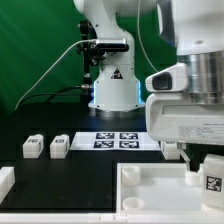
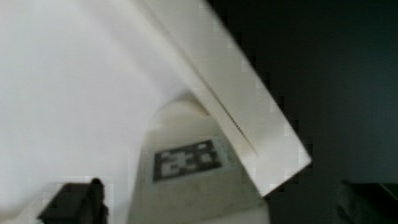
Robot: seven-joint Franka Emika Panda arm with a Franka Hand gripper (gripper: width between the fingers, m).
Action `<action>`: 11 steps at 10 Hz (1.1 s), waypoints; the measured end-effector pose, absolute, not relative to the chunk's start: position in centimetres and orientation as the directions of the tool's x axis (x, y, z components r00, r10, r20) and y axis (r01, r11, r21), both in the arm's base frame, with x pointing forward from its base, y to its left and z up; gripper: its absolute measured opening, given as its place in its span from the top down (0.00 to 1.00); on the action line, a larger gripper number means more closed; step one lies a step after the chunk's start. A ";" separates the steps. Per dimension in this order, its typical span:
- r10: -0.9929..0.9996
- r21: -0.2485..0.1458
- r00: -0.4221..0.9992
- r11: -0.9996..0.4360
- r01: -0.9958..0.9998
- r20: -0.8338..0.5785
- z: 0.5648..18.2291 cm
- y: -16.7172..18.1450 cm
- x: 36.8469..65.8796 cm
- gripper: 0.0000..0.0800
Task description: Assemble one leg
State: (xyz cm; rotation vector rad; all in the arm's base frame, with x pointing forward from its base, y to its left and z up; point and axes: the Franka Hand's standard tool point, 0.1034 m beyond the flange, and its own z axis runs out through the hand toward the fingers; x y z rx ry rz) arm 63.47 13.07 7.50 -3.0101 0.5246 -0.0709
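Tool (image 2: 217,205), jaws apart, hangs near the stubby white leg (image 1: 212,180) with its black-and-white tag.

Leg (image 1: 33,147) w/ 2nd leg (image 1: 59,147) (both tagged) nr marker board (image 1: 118,140).

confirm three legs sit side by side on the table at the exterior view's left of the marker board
No, two legs, not three, sit side by side on the table at the exterior view's left of the marker board. The exterior view shows it.
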 end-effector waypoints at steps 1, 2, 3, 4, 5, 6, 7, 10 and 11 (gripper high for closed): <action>-0.359 -0.099 0.933 -0.930 -0.354 0.032 7.5 13.1 63.5 0.22; -0.378 -0.098 0.925 -0.922 -0.374 0.029 7.4 13.1 63.5 0.22; -0.426 -0.102 0.904 -0.901 -0.422 0.023 7.4 13.1 63.5 0.41; -0.503 -0.098 0.864 -0.861 -0.500 0.011 7.3 12.8 63.4 0.61; -0.610 -0.095 0.793 -0.789 -0.607 -0.007 7.3 12.2 63.3 0.61; -0.720 -0.106 0.693 -0.688 -0.718 -0.030 7.5 11.9 63.5 0.63; -0.808 -0.107 0.587 -0.580 -0.807 -0.052 7.7 11.7 63.6 0.63; -0.987 -0.085 0.077 -0.065 -0.994 -0.141 7.1 11.7 63.4 0.63; -0.988 -0.074 0.004 0.008 -0.997 -0.155 7.0 11.8 63.3 0.63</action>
